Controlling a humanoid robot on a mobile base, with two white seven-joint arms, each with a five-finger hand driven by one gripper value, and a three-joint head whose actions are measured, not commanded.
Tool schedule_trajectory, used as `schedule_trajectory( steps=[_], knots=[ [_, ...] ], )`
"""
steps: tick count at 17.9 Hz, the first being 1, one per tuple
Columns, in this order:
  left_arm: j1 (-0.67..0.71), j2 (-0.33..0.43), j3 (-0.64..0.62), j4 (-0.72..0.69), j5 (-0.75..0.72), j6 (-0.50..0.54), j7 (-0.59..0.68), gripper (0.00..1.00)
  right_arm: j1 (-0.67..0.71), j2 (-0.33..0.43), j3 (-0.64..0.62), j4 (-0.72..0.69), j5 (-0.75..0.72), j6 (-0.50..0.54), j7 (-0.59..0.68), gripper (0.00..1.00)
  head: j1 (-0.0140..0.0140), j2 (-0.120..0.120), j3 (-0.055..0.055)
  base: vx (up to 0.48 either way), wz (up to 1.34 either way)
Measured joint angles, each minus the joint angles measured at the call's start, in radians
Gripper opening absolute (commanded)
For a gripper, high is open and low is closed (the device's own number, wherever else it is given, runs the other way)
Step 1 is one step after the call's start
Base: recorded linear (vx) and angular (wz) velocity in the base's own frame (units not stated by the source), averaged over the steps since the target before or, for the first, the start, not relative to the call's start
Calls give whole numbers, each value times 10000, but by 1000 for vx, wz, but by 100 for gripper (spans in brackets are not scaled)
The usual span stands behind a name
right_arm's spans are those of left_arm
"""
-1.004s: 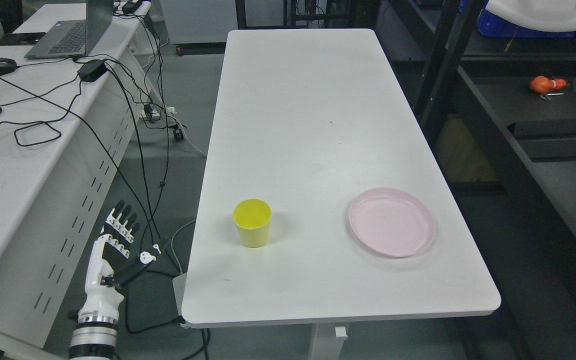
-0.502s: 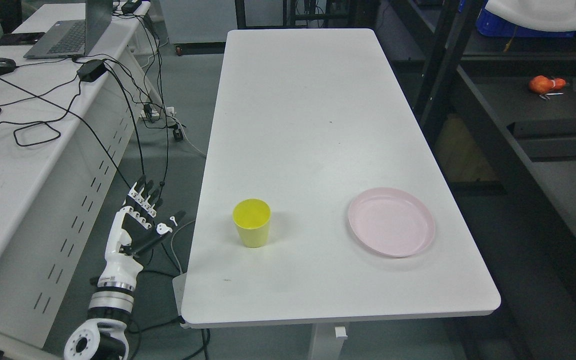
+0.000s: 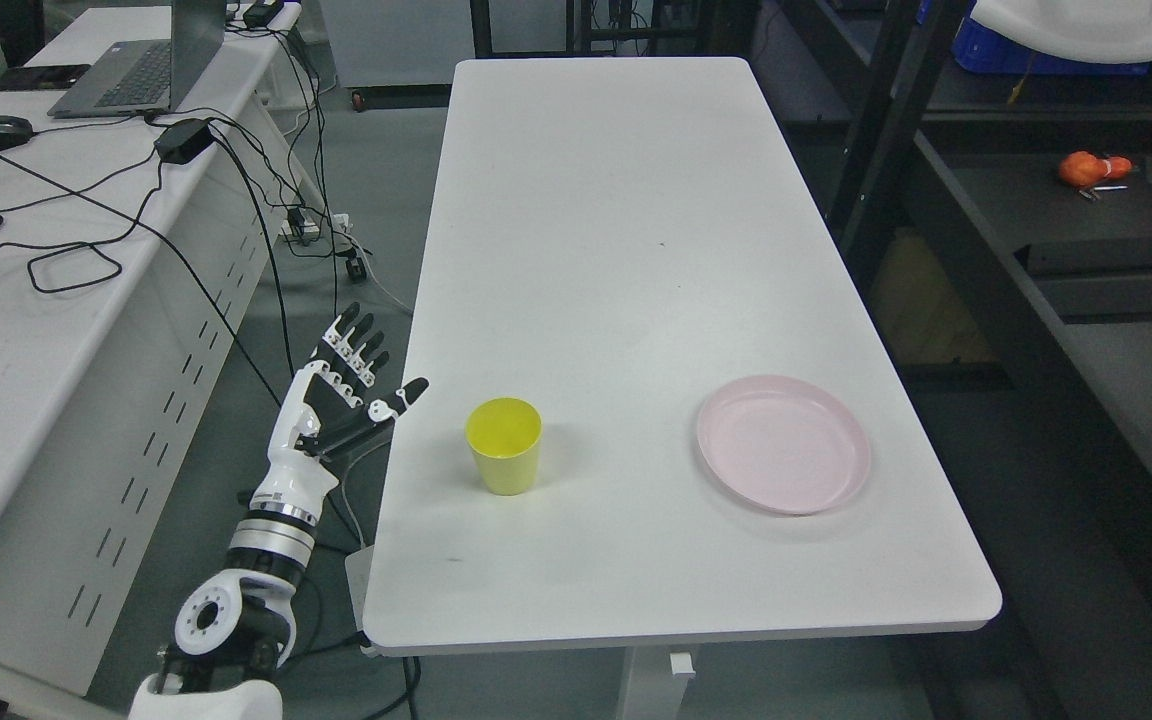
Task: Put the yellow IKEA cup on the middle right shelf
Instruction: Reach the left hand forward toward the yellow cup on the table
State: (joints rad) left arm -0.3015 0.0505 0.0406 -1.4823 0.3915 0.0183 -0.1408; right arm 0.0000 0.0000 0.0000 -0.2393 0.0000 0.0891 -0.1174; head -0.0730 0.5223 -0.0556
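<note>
Reaching for the yellow cup [image 3: 504, 444] is the step in hand, and nothing is grasped yet. The cup stands upright, mouth up, near the front left of the white bench [image 3: 636, 230], well apart from the pink plate [image 3: 783, 443] to its right. The left robot hand [image 3: 341, 395] hangs just off the bench's left edge, level with the cup, its fingers [image 3: 354, 334] spread and straight and its thumb pointing toward the cup; it holds nothing. The right robot hand is out of view.

To do this well, I would bring the hand in sideways so the cup's wall lands between thumb and fingers, keeping the palm clear of the bench edge (the hand looks close to that edge now). The cup tapers toward its base, so a wrap around the upper half, below the rim, should hold better than a low pinch. Close gently: a light plastic cup will likely slide or tip if one finger arrives first. The dark shelving [image 3: 1086, 250] stands to the right.
</note>
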Motion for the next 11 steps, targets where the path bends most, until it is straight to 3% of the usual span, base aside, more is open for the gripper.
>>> schedule_trajectory(
  steps=[11],
  knots=[
    [-943,-337,-1102,1632,-1090,-193,-154,99,-1,0,0,0,0,44,0,99,0,0,0,0,0]
  ],
)
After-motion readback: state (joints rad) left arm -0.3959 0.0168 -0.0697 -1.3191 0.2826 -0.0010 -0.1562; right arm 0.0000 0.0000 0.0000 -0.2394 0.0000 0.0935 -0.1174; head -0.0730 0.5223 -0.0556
